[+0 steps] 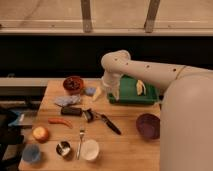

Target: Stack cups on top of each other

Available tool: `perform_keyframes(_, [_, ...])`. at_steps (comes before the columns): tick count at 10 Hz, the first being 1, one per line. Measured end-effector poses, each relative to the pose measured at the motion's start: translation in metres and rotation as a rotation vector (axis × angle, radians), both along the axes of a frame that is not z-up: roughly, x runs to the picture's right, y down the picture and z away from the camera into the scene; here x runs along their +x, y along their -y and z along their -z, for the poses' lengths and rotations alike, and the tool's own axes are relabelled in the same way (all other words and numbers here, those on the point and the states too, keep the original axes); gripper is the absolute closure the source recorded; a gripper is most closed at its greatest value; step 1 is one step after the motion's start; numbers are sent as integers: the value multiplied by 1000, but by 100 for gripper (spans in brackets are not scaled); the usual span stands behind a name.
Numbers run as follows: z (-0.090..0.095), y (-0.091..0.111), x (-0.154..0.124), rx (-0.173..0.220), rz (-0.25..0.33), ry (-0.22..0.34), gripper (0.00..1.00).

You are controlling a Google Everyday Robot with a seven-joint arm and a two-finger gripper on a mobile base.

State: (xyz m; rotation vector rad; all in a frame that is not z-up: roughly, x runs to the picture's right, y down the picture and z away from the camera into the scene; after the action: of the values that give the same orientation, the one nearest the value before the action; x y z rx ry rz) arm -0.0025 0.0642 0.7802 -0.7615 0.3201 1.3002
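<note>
**Desk:** Where is the pincer?

**Operator:** I see the pincer (112, 94) hanging from the white arm (150, 74), over the left end of the flat green plastic tray (131, 96) at the back of the wooden table (125, 152). Its jaws stand wide apart, and as far as I can make out nothing sits between them.

**Desk:** And the cups?

**Operator:** All three stand in a row along the front left edge, none stacked. The light blue round cup (31, 153) is at the corner, the shiny metal cup with a dark inside (63, 148) is next, then the white round cup (90, 149). A metal fork (81, 142) lies between those last two. All are well apart from the pincer.

**Desk:** Any labels?

**Operator:** I can read no writing from here.

**Desk:** What is hard to see?

**Operator:** The robot's white body (187, 125) covers the table's right end, just beside the large purple bowl (148, 125). The pincer hides part of the tray's left rim. A pale yellow thing (140, 87) in the tray may be a banana. I cannot identify the dark lump (71, 111) near the black-handled knife (110, 125).
</note>
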Motion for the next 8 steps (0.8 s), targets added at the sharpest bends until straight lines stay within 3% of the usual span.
perform_keyframes(5, [27,-59,-85,11,202,157,20])
perform_keyframes(6, [35,-67,-93,11,230,180,20])
perform_keyframes(8, [35,-67,-92,13,233,180,20])
